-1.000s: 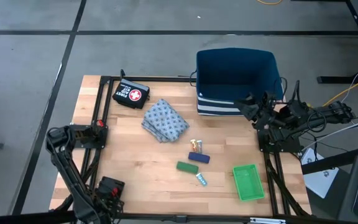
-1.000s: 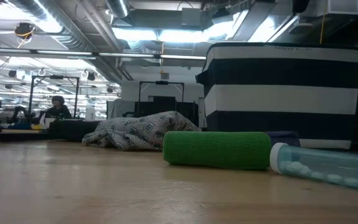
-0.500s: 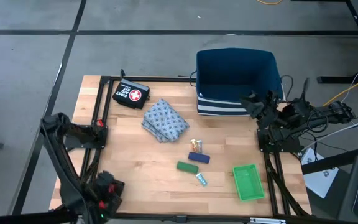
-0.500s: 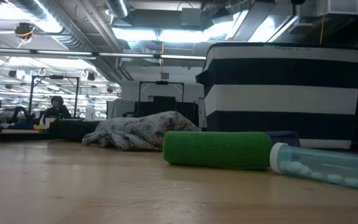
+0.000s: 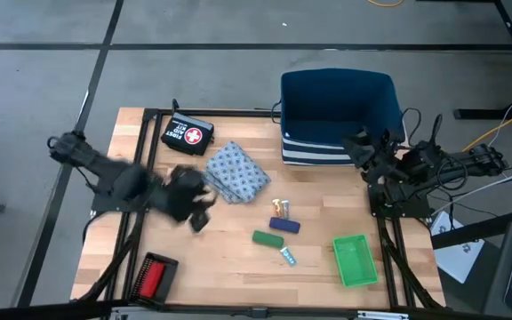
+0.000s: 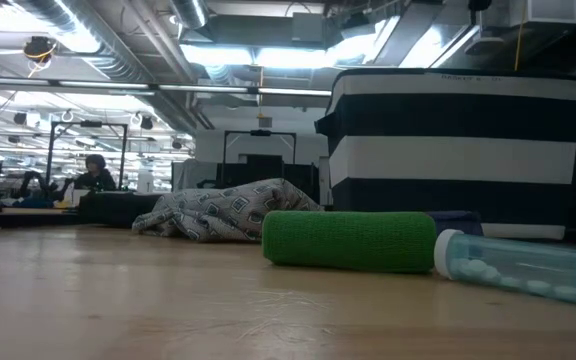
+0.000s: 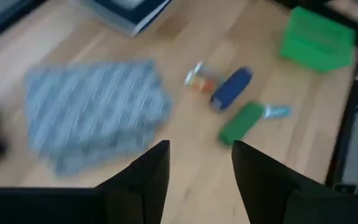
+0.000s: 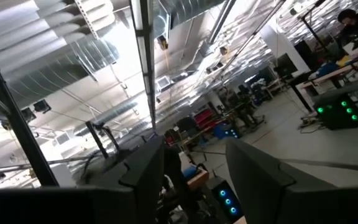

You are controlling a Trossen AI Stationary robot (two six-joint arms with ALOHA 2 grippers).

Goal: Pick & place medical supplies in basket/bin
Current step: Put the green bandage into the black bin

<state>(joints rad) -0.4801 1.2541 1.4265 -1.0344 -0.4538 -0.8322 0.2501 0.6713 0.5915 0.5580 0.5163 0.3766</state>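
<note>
The grey-blue patterned folded cloth (image 5: pixel 236 172) (image 7: pixel 95 112) (image 6: pixel 223 212) lies flat left of the table's middle. To its right lie a tiny tan item (image 5: pixel 280 208) (image 7: pixel 199 78), a dark blue piece (image 5: pixel 285 225) (image 7: pixel 230 88), a green roll (image 5: pixel 268 238) (image 7: pixel 241 122) (image 6: pixel 348 240) and a teal-white tube (image 5: pixel 288 257) (image 7: pixel 278 111) (image 6: pixel 518 265). My left gripper (image 5: pixel 196 213) (image 7: pixel 201 177) is open, blurred, above the table just left of the cloth. My right gripper (image 5: pixel 356 147) (image 8: pixel 194 171) is open at the table's right edge, beside the basket, pointing up at the ceiling.
A dark blue basket with a striped wall (image 5: pixel 338 116) (image 6: pixel 458 150) stands at the far right. A small green bin (image 5: pixel 354 260) (image 7: pixel 319 40) sits near right, a black first-aid pouch (image 5: pixel 187 136) far left. A red-and-dark object (image 5: pixel 152 277) is at the near left corner.
My left arm has risen from the table's near left corner and swung fast toward the far right, and its gripper is now over the table beside the cloth. The red-and-dark object it covered now shows. No supply has moved.
</note>
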